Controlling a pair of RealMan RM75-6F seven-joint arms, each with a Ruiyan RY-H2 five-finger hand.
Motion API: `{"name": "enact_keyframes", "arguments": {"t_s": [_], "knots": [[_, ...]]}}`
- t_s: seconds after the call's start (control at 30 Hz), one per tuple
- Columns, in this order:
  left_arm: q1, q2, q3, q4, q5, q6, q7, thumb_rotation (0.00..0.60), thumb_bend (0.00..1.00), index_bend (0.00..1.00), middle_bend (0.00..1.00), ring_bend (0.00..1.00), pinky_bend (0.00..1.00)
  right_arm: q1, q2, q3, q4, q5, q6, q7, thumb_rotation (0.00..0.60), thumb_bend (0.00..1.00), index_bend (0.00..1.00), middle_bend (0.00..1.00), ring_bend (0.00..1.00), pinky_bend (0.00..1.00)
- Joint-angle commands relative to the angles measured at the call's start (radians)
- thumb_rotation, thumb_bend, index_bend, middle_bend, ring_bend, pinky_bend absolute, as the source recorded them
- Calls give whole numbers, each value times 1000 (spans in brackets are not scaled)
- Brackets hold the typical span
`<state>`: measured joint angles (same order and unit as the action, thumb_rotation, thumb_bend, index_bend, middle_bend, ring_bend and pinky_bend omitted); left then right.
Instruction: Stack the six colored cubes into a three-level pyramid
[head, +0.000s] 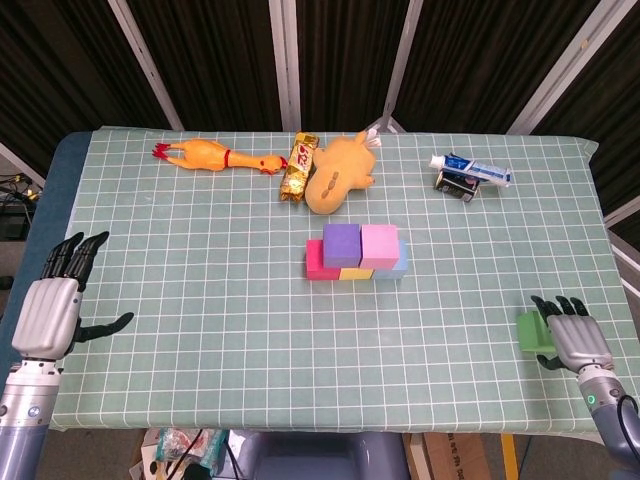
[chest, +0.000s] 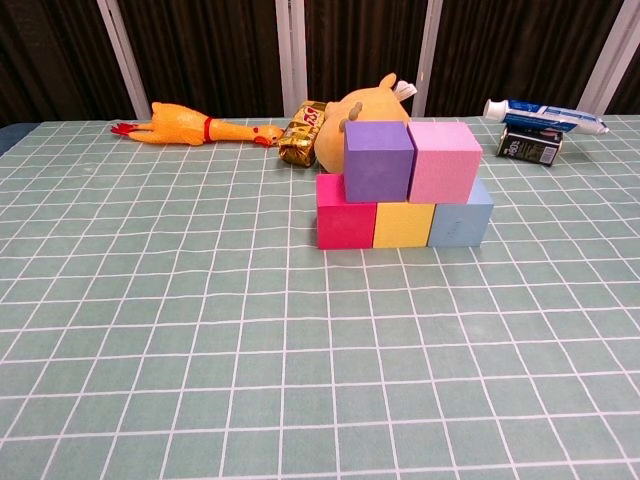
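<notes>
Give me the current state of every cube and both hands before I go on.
red cube: bottom row, left end
yellow cube: bottom row, middle
blue cube: bottom row, right end
purple cube: second level, left
pink cube: second level, right
green cube: on the table by the right hand, not yet stacked
left hand: fingers spread, holding nothing
right hand: beside the green cube, grip unclear
</notes>
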<state>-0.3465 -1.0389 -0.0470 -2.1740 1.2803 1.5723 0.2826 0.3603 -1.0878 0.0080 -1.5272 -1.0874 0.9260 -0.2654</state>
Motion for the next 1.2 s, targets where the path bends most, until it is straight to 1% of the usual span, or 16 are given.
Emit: {"name": "enact_keyframes", "arguments": {"t_s": [0.03,0.1,0.2,0.33,0.4,0.57,0.7,0.87,0.97,1.03,1.17,1.2], "knots": [[4,0,-6,1,0,-6,0,600,126,0,86,0,13,8,-24,2,33,5,-7,-11,600,287,0,251,95,0],[7,0,-11,1,-1,-9,0,600,126,0,86,0,13,10,-32,1,48,8,-7,-18,600,314,0,266,110,0],[12,1,-19,2,-3,-16,-3,600,126,0,86,0,13,10,-40,2,61,17,-6,-25,600,349,0,320,168,0],[17,3,-27,2,-5,-27,-7,600,126,0,86,0,13,7,-44,4,64,19,7,-31,600,359,0,377,243,0],[19,3,-31,2,-4,-31,-9,600,126,0,86,0,13,4,-42,7,55,13,18,-28,600,360,0,392,258,0],[27,7,-40,0,0,-37,-12,600,126,0,86,0,13,3,-19,19,1,-26,57,-16,600,360,0,401,271,0],[33,12,-44,-2,-3,-47,-14,600,126,0,86,0,13,12,21,38,-76,-50,81,-18,600,360,0,402,272,0],[37,18,-49,1,-16,-62,-9,600,127,0,86,0,13,61,105,83,-206,-33,79,-79,600,360,0,402,272,0],[38,23,-53,4,-25,-69,-6,600,127,0,86,0,13,106,159,127,-286,1,71,-127,600,360,0,402,272,0],[40,27,-54,6,-36,-74,-5,600,126,0,86,0,13,142,195,160,-340,41,60,-161,600,360,0,402,272,0],[38,36,-60,8,-69,-100,-7,600,126,0,86,0,13,262,272,250,-457,197,32,-269,600,359,0,402,272,0],[38,37,-61,7,-74,-105,-7,600,127,0,86,0,13,285,280,263,-471,224,28,-288,600,360,0,402,272,0]]}}
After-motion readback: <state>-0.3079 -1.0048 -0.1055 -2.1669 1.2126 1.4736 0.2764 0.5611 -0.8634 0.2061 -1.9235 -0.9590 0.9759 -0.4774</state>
